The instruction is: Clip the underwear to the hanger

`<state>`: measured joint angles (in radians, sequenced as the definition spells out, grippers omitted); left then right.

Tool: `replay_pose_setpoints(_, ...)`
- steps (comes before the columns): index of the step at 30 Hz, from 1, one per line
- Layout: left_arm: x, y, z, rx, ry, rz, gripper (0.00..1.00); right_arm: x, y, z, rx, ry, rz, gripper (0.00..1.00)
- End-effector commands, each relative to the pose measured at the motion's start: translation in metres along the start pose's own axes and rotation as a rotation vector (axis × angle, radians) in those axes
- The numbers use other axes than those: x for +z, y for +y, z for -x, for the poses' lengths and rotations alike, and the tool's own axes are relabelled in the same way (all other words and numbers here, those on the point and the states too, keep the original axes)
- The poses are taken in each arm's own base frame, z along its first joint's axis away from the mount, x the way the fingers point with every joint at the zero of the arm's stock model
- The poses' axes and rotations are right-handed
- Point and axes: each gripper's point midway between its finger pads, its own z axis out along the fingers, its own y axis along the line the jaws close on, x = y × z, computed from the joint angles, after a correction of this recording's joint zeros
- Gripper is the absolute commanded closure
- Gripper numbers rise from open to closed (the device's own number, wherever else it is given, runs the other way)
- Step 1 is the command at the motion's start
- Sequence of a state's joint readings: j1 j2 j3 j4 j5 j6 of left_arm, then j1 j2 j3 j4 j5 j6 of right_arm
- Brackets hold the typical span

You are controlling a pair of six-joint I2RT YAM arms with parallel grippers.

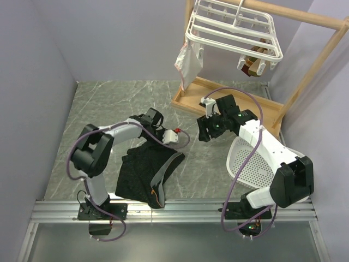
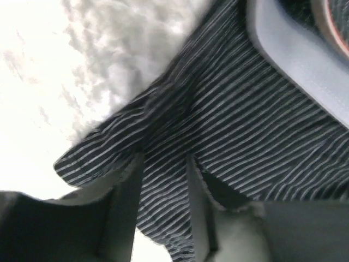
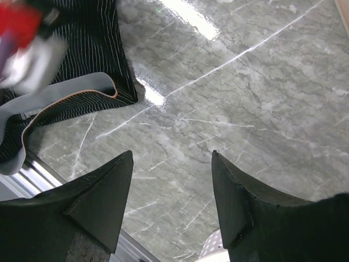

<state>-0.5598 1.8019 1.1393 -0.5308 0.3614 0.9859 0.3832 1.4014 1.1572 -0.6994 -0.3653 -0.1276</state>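
Black underwear (image 1: 139, 170) (grey-edged) on table (image 1: 109, 109)

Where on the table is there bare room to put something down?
Bare: the far-left table, up to the tray; and the strip between underwear and basket, below the right claw. Crowded: the right side, with basket and tray.

Bright, even light is filling the sharp top view. The left wrist view is blowing out white toward 10 o'clock, the underwear (image 2: 229, 125) looking soft. Glare is streaking the surface (image 3: 245, 109) toward 12 o'clock in the right wrist view.
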Motion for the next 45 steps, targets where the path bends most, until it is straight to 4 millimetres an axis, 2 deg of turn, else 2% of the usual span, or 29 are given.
replay_pose_setpoints(1,-0.002,0.050,-0.022,-0.120,0.052,0.116,0.60,-0.012,0.001,0.007,-0.006,-0.030,0.002,0.33)
replay_pose_setpoints(2,0.002,0.054,-0.036,-0.174,0.072,0.114,0.61,-0.012,0.001,0.007,-0.008,-0.027,0.003,0.33)
replay_pose_setpoints(4,-0.011,0.081,-0.069,-0.304,0.114,0.197,0.63,-0.012,0.000,0.008,-0.011,-0.026,0.005,0.33)
replay_pose_setpoints(5,-0.009,0.088,-0.087,-0.361,0.142,0.217,0.65,-0.012,0.000,0.008,-0.016,-0.022,0.007,0.32)
replay_pose_setpoints(6,-0.023,0.105,-0.109,-0.464,0.158,0.261,0.66,-0.011,0.002,0.007,-0.017,-0.014,0.022,0.32)
replay_pose_setpoints(7,-0.029,0.110,-0.127,-0.525,0.199,0.283,0.66,-0.010,0.002,0.006,-0.023,-0.009,0.029,0.32)
replay_pose_setpoints(8,-0.023,0.107,-0.147,-0.599,0.235,0.263,0.67,-0.010,0.003,0.007,-0.035,-0.005,0.035,0.32)
replay_pose_setpoints(9,-0.034,0.107,-0.167,-0.720,0.256,0.263,0.67,-0.010,0.003,0.006,-0.036,0.006,0.045,0.32)
replay_pose_setpoints(11,-0.038,0.092,-0.187,-0.869,0.263,0.220,0.66,-0.008,0.003,0.004,-0.042,0.024,0.054,0.32)
replay_pose_setpoints(12,-0.042,0.085,-0.189,-0.909,0.257,0.203,0.64,-0.007,0.004,0.005,-0.045,0.027,0.057,0.32)
replay_pose_setpoints(13,-0.042,0.065,-0.190,-0.956,0.268,0.149,0.60,-0.007,0.004,0.006,-0.046,0.029,0.062,0.33)
replay_pose_setpoints(15,-0.052,0.045,-0.174,-1.030,0.191,0.098,0.51,-0.001,0.007,0.003,-0.042,0.045,0.080,0.34)
replay_pose_setpoints(18,-0.079,0.041,-0.142,-1.088,0.058,0.116,0.47,0.012,0.021,0.005,-0.063,0.058,0.110,0.37)
replay_pose_setpoints(20,-0.100,0.043,-0.125,-1.084,-0.006,0.160,0.46,0.022,0.042,0.006,-0.111,0.073,0.133,0.42)
replay_pose_setpoints(21,-0.102,0.036,-0.120,-1.109,-0.022,0.155,0.46,0.029,0.052,0.013,-0.139,0.064,0.140,0.43)
replay_pose_setpoints(23,-0.117,0.038,-0.112,-1.145,-0.063,0.194,0.46,0.039,0.067,0.019,-0.173,0.063,0.140,0.48)
replay_pose_setpoints(24,-0.122,0.038,-0.116,-1.186,-0.079,0.210,0.46,0.050,0.088,0.024,-0.216,0.060,0.170,0.50)
replay_pose_setpoints(25,-0.129,0.042,-0.113,-1.208,-0.108,0.234,0.45,0.055,0.097,0.028,-0.216,0.061,0.181,0.54)
replay_pose_setpoints(26,-0.136,0.046,-0.118,-1.280,-0.132,0.256,0.44,0.068,0.106,0.027,-0.223,0.081,0.202,0.56)
replay_pose_setpoints(27,-0.147,0.054,-0.128,-1.327,-0.160,0.292,0.44,0.072,0.124,0.035,-0.251,0.070,0.229,0.58)
replay_pose_setpoints(28,-0.154,0.058,-0.129,-1.353,-0.191,0.300,0.44,0.078,0.132,0.036,-0.261,0.077,0.244,0.60)
replay_pose_setpoints(29,-0.162,0.062,-0.139,-1.405,-0.209,0.324,0.43,0.094,0.137,0.029,-0.255,0.118,0.253,0.61)
replay_pose_setpoints(30,-0.167,0.066,-0.142,-1.412,-0.221,0.339,0.43,0.099,0.150,0.034,-0.275,0.116,0.266,0.61)
replay_pose_setpoints(32,-0.171,0.067,-0.150,-1.408,-0.214,0.357,0.43,0.121,0.156,0.020,-0.275,0.182,0.279,0.64)
replay_pose_setpoints(34,-0.171,0.065,-0.153,-1.399,-0.202,0.355,0.44,0.131,0.165,0.016,-0.274,0.202,0.296,0.64)
replay_pose_setpoints(35,-0.172,0.064,-0.151,-1.373,-0.207,0.351,0.44,0.140,0.166,0.008,-0.266,0.232,0.302,0.65)
replay_pose_setpoints(39,-0.166,0.059,-0.156,-1.334,-0.194,0.362,0.44,0.155,0.156,-0.014,-0.240,0.315,0.278,0.65)
replay_pose_setpoints(42,-0.156,0.061,-0.164,-1.318,-0.184,0.363,0.44,0.160,0.136,-0.033,-0.263,0.370,0.205,0.65)
replay_pose_setpoints(45,-0.148,0.061,-0.167,-1.323,-0.186,0.352,0.46,0.159,0.112,-0.042,-0.231,0.403,0.162,0.66)
